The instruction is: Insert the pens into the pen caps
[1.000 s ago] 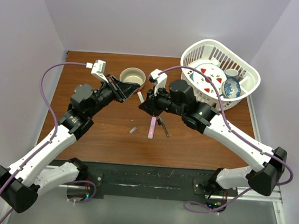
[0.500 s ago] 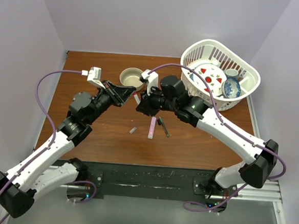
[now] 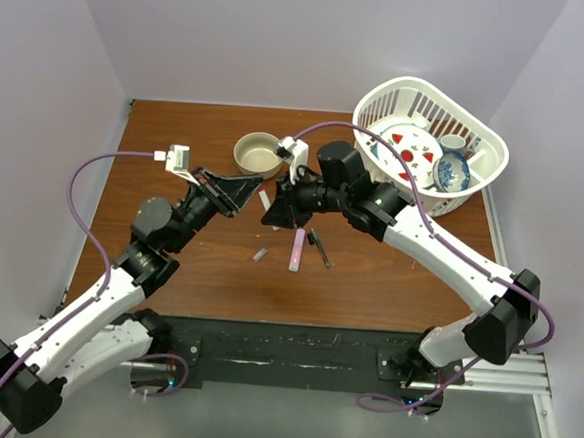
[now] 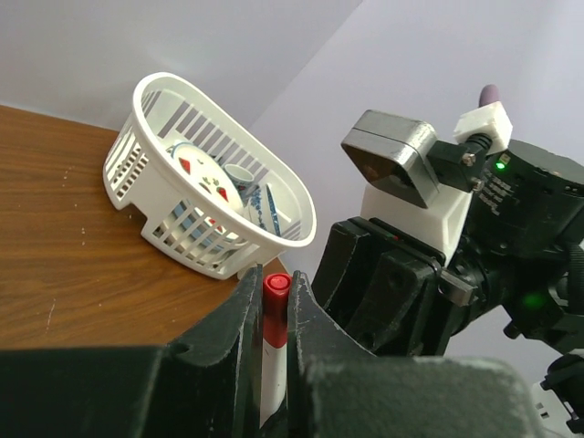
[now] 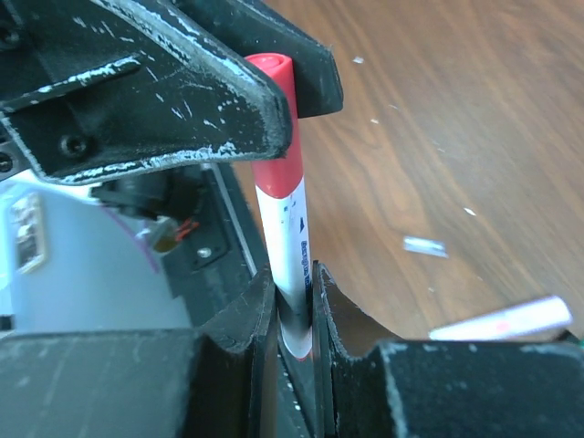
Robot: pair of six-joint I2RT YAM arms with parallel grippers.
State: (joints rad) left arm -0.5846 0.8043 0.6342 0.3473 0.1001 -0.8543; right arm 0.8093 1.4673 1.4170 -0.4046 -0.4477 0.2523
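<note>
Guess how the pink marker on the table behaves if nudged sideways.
The pink marker looks round-bodied and lies flat on the table, so it probably rolls. Straight and slim, likely stiff, light plastic. The dark pen lies close beside it, so it may bump that.

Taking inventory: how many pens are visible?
3. One white red-capped pen is gripped by left tool and right tool; pink marker and dark grey pen lie on the table. Others may be hidden.
</note>
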